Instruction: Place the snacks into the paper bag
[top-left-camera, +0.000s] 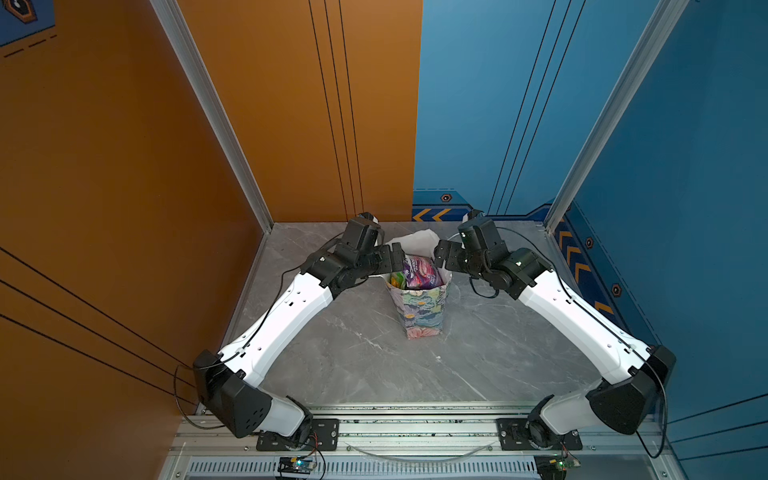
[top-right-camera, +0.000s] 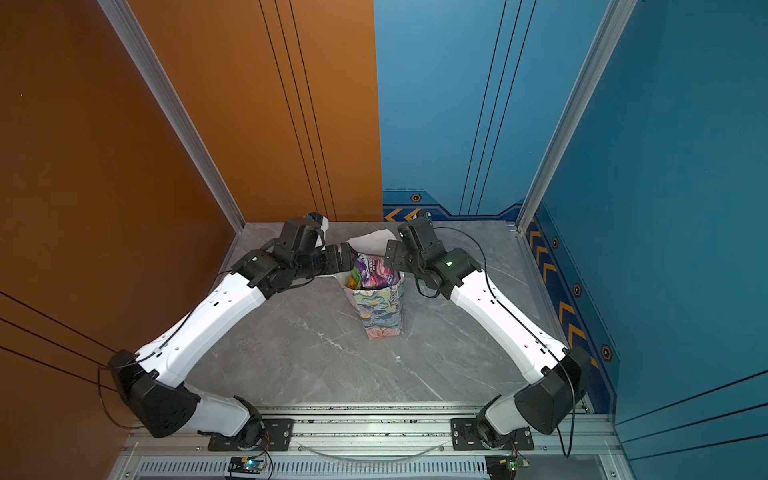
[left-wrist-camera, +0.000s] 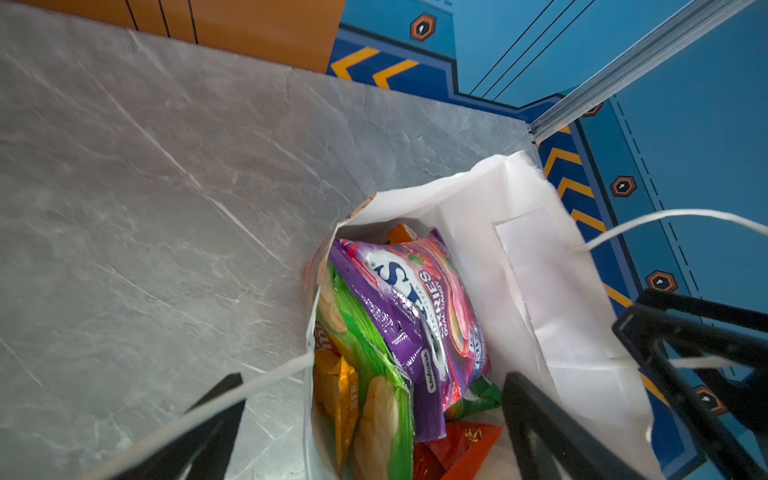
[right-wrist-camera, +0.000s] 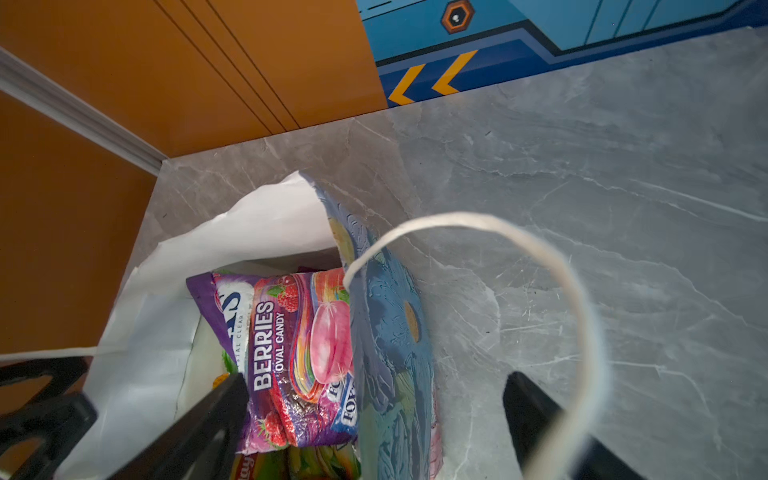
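Paper bag (top-left-camera: 419, 311) stands upright in middle of table (top-left-camera: 353, 365). Snacks (top-left-camera: 419, 272) are packed inside, w/ berries packet (right-wrist-camera: 291, 353) on top and green crisps packet (left-wrist-camera: 374, 357) beside it. Left gripper (top-left-camera: 395, 258) & right gripper (top-left-camera: 440, 254) flank the rim, fingers wide on both, gripping nothing. No packets visible outside, so task looks approx. done. Cord handle (right-wrist-camera: 457, 218) appears looped round a right finger. Best to lift arms up & outward slowly, else bag prob. tips.

L arm (top-left-camera: 286, 311) and R arm (top-left-camera: 569, 307) both stretched fwd, elbows out, forearms angled inward. L gripper (top-left-camera: 395, 257) & R gripper (top-left-camera: 441, 254) face each other, tips near but not touching. Wrist cams: L jaws spread wide, R jaws spread wide too.
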